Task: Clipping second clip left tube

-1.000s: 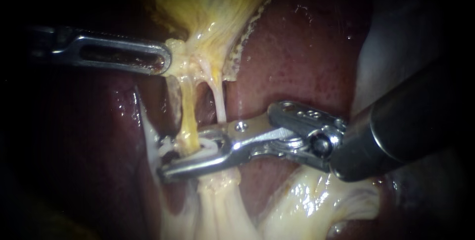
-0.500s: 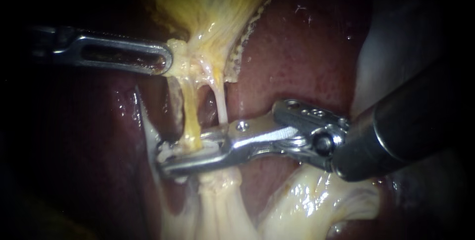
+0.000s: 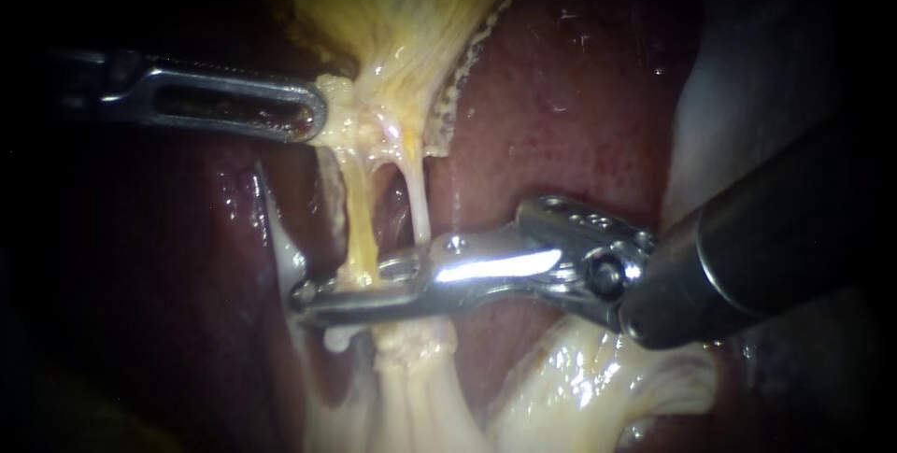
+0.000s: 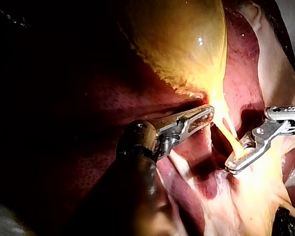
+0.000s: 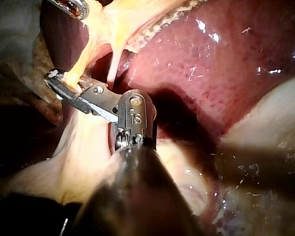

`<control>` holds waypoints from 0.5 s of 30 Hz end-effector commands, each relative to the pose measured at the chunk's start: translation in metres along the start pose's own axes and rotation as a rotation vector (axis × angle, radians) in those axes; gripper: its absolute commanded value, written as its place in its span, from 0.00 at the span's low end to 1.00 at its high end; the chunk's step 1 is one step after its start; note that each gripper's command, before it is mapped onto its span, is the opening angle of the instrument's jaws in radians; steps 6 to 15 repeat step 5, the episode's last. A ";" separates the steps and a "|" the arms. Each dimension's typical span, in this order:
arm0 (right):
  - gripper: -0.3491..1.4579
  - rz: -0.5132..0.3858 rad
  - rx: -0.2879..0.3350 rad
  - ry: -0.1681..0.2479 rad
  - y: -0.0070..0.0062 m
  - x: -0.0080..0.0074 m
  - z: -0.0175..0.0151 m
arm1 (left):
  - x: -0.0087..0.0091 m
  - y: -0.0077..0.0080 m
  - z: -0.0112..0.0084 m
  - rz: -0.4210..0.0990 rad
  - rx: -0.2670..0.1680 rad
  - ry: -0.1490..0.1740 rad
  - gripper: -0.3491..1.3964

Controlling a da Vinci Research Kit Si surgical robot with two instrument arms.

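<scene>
Left instrument [image 3: 313,112]: jaws clamped on the narrow lower end of the gallbladder [image 3: 402,14], with the liver [image 3: 561,117] behind. Right instrument [image 3: 313,296]: jaws closed across the left tube [image 3: 358,229], low on it, just beside the thinner right tube [image 3: 418,201].

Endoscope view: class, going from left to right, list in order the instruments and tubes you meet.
left instrument → left tube → right tube → right instrument's shaft. The liver and gallbladder spread too widely to place in the order.
</scene>
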 end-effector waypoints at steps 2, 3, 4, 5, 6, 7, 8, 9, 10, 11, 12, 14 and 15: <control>0.00 0.005 0.000 0.000 0.0000 0.0000 0.0000 | 0.0000 0.0000 0.0000 0.000 0.000 0.000 0.00; 0.00 0.005 0.000 0.000 0.0000 0.0000 0.0000 | 0.0000 0.0000 0.0000 0.000 0.000 0.000 0.00; 0.00 0.005 0.000 0.000 0.0000 0.0000 0.0000 | 0.0000 0.0000 0.0000 0.000 0.000 0.000 0.00; 0.00 0.005 0.000 0.000 0.0000 0.0000 0.0000 | 0.0000 0.0000 0.0000 0.000 0.000 0.000 0.00; 0.00 0.005 0.000 0.000 0.0000 0.0000 0.0000 | 0.0000 0.0000 0.0000 0.000 0.000 0.000 0.00; 0.00 0.005 0.000 0.000 0.0000 0.0000 0.0000 | 0.0000 0.0000 0.0000 0.000 0.000 0.000 0.00; 0.00 0.005 0.000 0.000 0.0000 0.0000 0.0000 | 0.0000 0.0000 0.0000 0.000 0.000 0.000 0.00; 0.00 0.005 0.000 0.000 0.0000 0.0000 0.0000 | 0.0000 0.0000 0.0000 0.000 0.000 0.000 0.00; 0.00 0.005 0.000 0.000 0.0000 0.0000 0.0000 | 0.0000 0.0000 0.0000 0.000 0.000 0.000 0.00; 0.00 0.005 0.000 0.000 0.0000 0.0000 0.0000 | 0.0000 0.0000 0.0000 0.000 0.000 0.000 0.00; 0.00 0.005 0.000 0.000 0.0000 0.0000 0.0000 | 0.0000 0.0000 0.0000 0.000 0.000 0.000 0.00; 0.00 0.005 0.000 0.000 0.0000 0.0000 0.0000 | 0.0000 0.0000 0.0000 0.000 0.000 0.000 0.00; 0.00 0.005 0.000 0.000 0.0000 0.0000 0.0000 | 0.0000 0.0000 0.0000 0.000 0.000 0.000 0.00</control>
